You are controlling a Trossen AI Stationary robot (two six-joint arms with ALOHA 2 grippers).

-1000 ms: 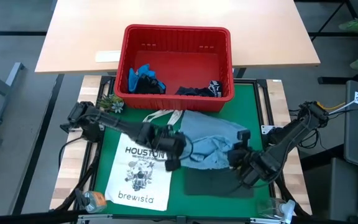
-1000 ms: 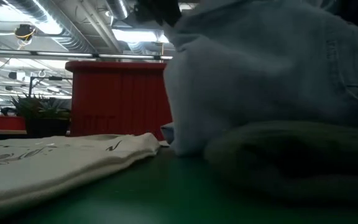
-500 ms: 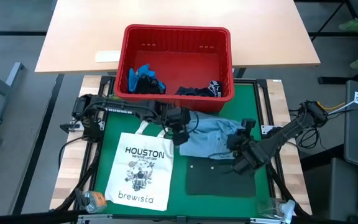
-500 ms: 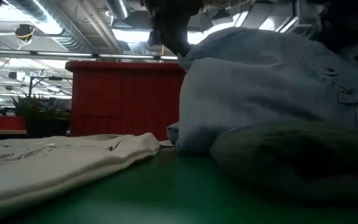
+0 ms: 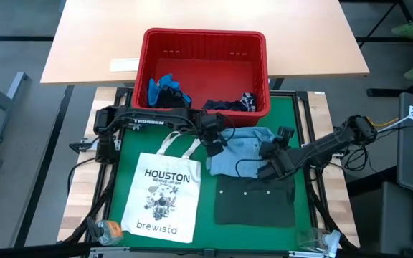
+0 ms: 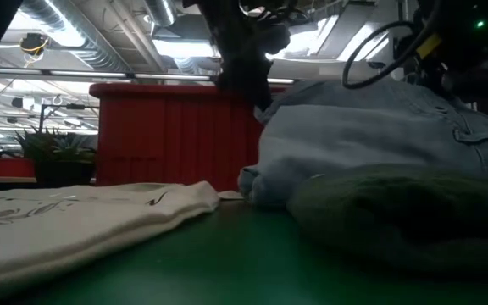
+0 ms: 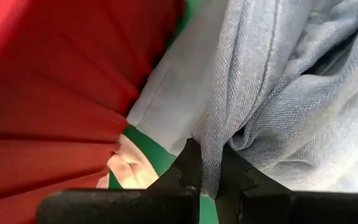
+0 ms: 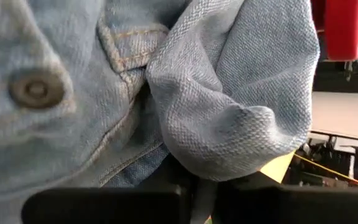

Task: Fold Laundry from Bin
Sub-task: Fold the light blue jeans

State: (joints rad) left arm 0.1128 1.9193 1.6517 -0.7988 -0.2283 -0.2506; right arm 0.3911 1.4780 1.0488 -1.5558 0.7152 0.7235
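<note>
Green matting covers the tabletop (image 5: 203, 222), with the red bin (image 5: 203, 43) at its far edge holding a bright blue garment (image 5: 165, 89) and a dark navy one (image 5: 229, 104). Just in front of the bin, the light blue denim shirt (image 5: 239, 152) hangs between the two grippers, overlapping the far edge of a dark green garment (image 5: 253, 204) spread flat. The left gripper (image 5: 213, 145) has its jaws clamped on the shirt's left edge; the right gripper (image 5: 269, 162) has its jaws clamped on the shirt's right side. A white tote bag (image 5: 160, 195) lies beside them on the left.
</note>
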